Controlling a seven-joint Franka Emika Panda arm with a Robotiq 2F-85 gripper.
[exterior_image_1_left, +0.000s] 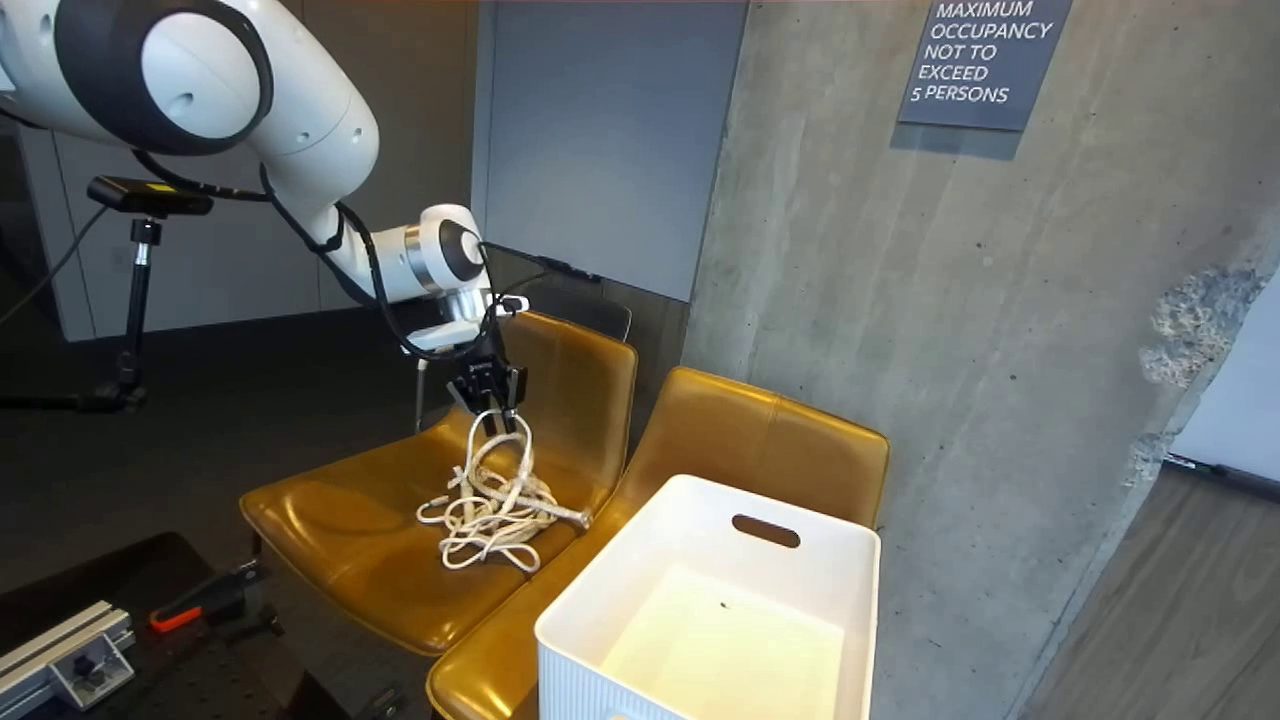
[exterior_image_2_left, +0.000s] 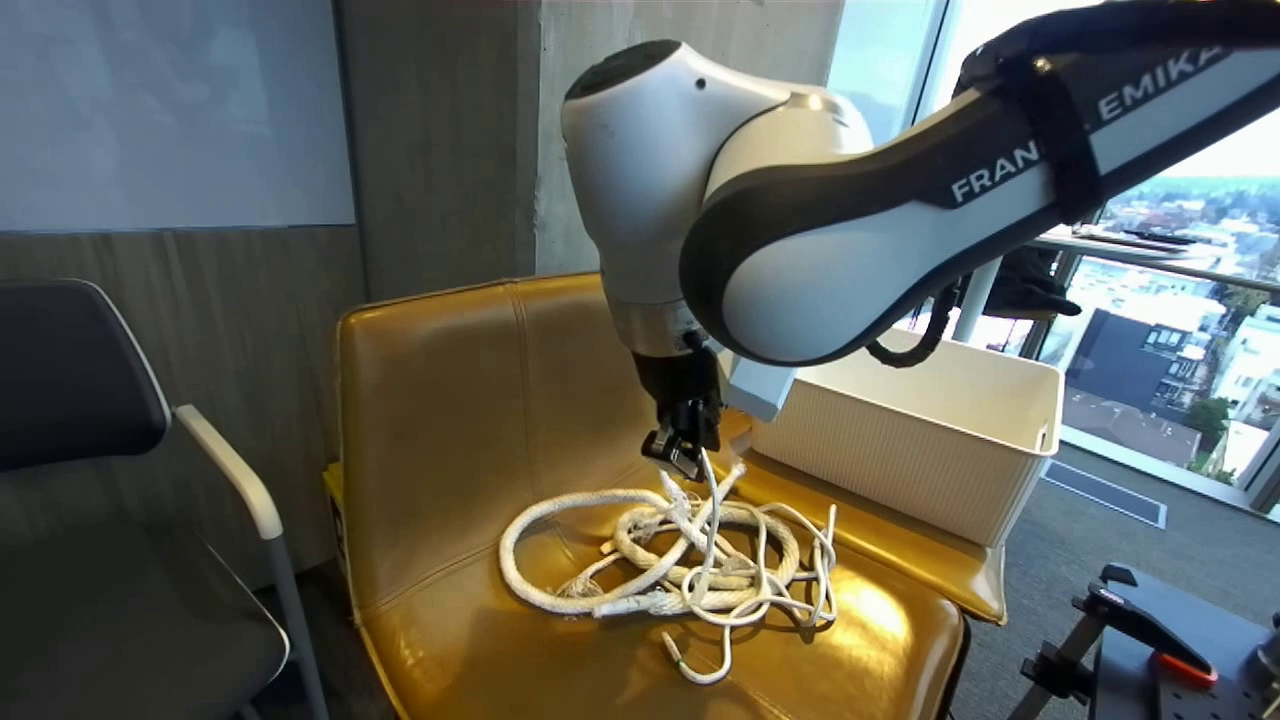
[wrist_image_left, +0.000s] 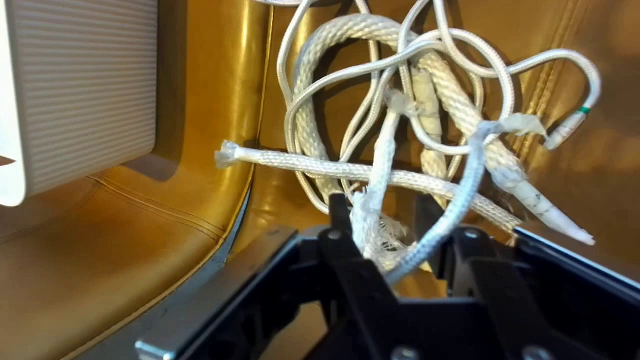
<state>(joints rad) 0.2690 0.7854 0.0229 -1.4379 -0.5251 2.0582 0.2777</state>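
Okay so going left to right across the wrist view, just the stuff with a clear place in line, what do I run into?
White bin → frayed rope end → black fingertips → cord tip with a green band.

Ropes (wrist_image_left: 452, 92) partly hidden; bin (exterior_image_1_left: 720, 640) cut off below

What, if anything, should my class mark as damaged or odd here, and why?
The white ropes lie tangled on a chair, an odd spot; one rope end looks frayed. The concrete wall has a rough, broken-looking patch near its edge, unlike its smoother face.
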